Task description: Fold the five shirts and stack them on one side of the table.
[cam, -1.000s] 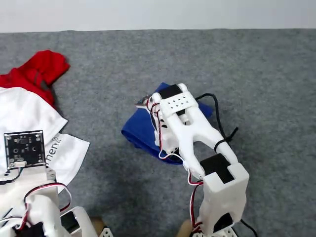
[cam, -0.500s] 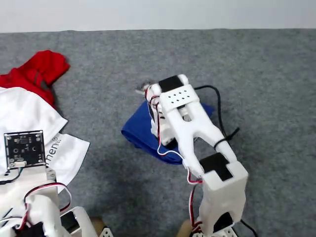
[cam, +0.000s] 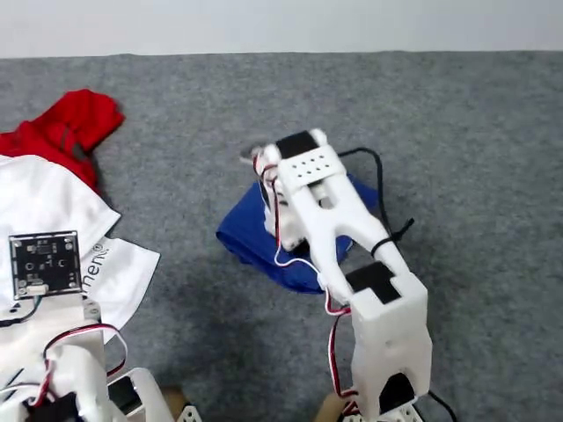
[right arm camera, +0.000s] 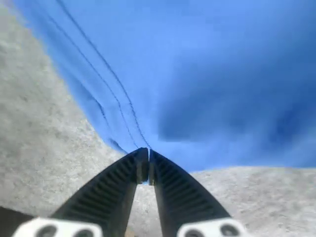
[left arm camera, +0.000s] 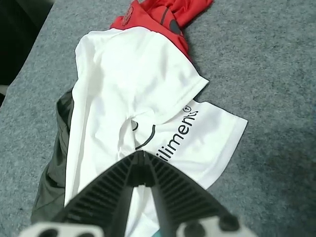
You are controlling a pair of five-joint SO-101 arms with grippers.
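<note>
The right gripper (right arm camera: 145,165) is clenched at the near edge of the blue shirt (right arm camera: 207,74); if barely any cloth is pinched, it may be dropped.

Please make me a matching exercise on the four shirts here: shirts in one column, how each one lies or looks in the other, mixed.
1. red shirt
2. white shirt
3. blue shirt
4. dark shirt

A. lies alone, apart from the others
B. a strip of it runs along the white shirt's long side
C. bears dark print
D. crumpled at the pile's far end

Pairs: 1-D, 2-C, 3-A, 4-B
</note>
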